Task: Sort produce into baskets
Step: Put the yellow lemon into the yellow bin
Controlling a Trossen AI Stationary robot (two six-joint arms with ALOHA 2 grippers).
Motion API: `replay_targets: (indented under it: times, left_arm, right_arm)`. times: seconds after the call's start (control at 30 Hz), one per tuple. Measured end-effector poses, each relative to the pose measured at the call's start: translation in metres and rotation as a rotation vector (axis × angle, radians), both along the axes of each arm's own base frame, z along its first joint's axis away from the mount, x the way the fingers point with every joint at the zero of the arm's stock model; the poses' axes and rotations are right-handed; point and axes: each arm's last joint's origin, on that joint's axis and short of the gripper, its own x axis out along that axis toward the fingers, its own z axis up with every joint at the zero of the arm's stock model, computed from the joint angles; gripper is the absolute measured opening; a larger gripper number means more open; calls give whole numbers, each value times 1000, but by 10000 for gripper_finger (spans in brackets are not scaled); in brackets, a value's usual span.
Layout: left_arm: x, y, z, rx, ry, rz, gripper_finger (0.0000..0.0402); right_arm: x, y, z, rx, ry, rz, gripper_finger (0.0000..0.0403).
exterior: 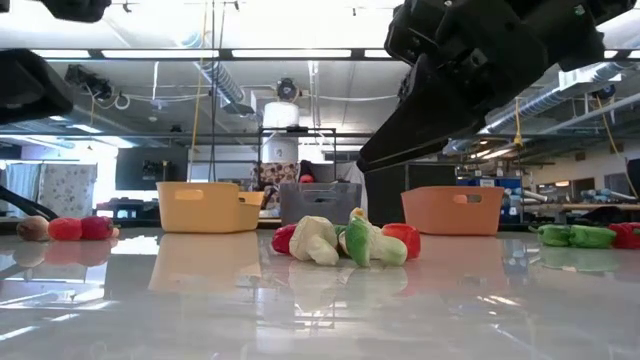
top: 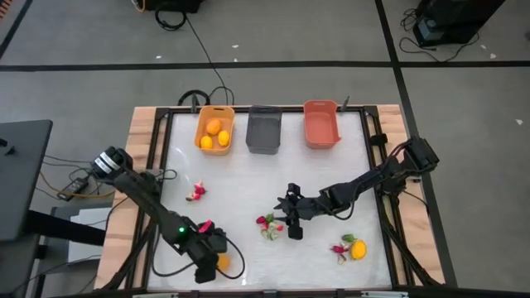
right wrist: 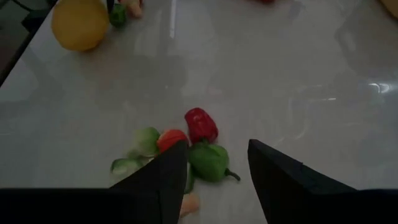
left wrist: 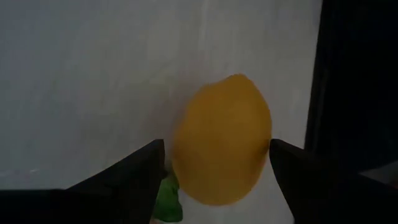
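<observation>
Yellow fruit sits between the spread left gripper at the table's near edge — right gripper open mid-table.

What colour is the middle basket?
Dark grey; the middle basket shows best in the high view.

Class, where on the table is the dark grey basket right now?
In the high view the dark grey basket sits at the table's far edge, middle of three, between the yellow-orange basket and the salmon basket.

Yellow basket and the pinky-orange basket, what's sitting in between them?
In the high view, the dark grey basket sits between the yellow basket and the salmon basket, all in one row along the table's far edge. The low view shows the same order.
</observation>
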Motion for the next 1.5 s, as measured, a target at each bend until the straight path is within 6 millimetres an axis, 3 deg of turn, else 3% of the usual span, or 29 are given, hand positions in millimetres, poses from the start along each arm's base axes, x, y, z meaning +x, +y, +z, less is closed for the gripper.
replay_targets:
  times: [0.37,0.57,0.7,0.87,1.07,1.3,1.5]
  left_arm:
    - [12,-12,-27,38,-39,-138,293]
    - [18,-4,-25,64,-54,-105,256]
    - [25,13,-22,134,-60,-37,245]
    - [31,50,-15,281,-17,44,250]
    - [40,111,6,396,20,139,251]
    - [36,200,44,505,-9,290,251]
    - [14,289,68,602,-14,483,251]
  right_arm:
    - [-9,14,-4,-5,40,-5,206]
    - [-10,16,-4,-4,36,-40,204]
    - [-10,15,-5,7,43,-55,204]
    - [-13,14,-1,10,51,-60,204]
    - [-24,9,12,15,98,-94,204]
    - [-39,4,10,-121,178,-217,204]
    - [-43,0,7,-191,194,-298,204]
